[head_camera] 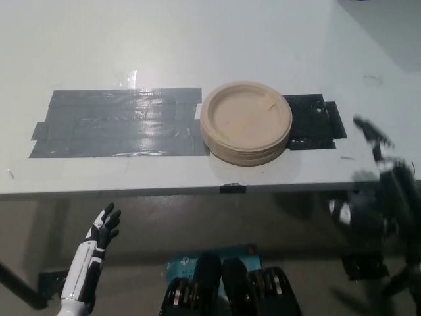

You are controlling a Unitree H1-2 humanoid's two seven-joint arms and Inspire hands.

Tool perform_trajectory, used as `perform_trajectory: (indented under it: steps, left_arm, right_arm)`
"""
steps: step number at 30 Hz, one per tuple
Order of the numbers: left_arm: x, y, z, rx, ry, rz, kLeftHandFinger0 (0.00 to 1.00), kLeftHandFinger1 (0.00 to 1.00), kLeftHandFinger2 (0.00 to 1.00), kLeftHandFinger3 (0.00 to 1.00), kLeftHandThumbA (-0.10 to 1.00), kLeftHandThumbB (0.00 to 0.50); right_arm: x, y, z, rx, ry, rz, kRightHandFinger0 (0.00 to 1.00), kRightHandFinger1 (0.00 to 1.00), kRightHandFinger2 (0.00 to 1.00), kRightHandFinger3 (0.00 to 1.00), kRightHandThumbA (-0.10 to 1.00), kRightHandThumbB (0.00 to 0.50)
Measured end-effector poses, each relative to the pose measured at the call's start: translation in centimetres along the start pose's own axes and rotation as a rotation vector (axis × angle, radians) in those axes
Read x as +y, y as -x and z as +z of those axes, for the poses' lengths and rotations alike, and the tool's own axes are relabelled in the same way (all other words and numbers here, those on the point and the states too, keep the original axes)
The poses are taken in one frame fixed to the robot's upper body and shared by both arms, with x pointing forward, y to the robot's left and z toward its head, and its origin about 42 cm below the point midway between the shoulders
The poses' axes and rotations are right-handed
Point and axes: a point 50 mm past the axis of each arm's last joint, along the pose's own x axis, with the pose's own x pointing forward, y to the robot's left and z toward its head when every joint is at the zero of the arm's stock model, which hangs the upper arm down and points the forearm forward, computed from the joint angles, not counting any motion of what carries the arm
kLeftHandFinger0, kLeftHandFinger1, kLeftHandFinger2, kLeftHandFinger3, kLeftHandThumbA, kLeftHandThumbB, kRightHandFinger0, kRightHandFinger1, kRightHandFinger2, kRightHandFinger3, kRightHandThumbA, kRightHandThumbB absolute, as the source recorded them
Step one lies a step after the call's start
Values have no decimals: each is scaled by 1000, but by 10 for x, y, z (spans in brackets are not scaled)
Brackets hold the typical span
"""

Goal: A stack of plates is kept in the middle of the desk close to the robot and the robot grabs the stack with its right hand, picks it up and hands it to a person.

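Note:
A stack of tan round plates (pixel 246 122) sits on the white desk (pixel 197 39), near its front edge, partly over dark tape. My black right hand (pixel 381 158) hovers at the desk's right front corner, blurred, fingers spread apart and holding nothing, a hand's width right of the stack. My white left hand (pixel 103 230) rests below the desk's front edge at lower left, fingers apart, empty.
A wide patch of dark grey tape (pixel 118 122) covers the desk left of the plates; a smaller black patch (pixel 316 122) lies to their right. The desk's front edge (pixel 164 191) runs across the picture. The floor below holds a blue object (pixel 191 263).

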Motion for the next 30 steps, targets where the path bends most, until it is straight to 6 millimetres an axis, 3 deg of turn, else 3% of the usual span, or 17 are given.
perform_trajectory:
  steps: [4,7,15,22,30]
  left_arm:
    - [0,-1,0,-2,-1,0,1000,1000,1000,1000,1000,64]
    - [0,-2,1,-7,-1,-1,1000,1000,1000,1000,1000,54]
    - [1,-5,3,-16,-2,-1,1000,1000,1000,1000,1000,48]
    - [0,-5,4,-16,-2,-1,1000,1000,1000,1000,1000,40]
    - [0,-7,5,-22,-3,-3,1000,1000,1000,1000,1000,29]
  right_arm:
    - [-3,-37,-6,-41,104,28,1000,1000,1000,1000,1000,410]
    - [7,-67,-17,-50,204,98,1000,1000,1000,1000,1000,424]
    - [36,-104,-29,-64,357,241,1000,1000,1000,1000,1000,443]
    - [51,-122,-32,-84,446,320,1000,1000,1000,1000,1000,478]
    - [63,-120,-31,-113,480,371,1000,1000,1000,1000,1000,497]
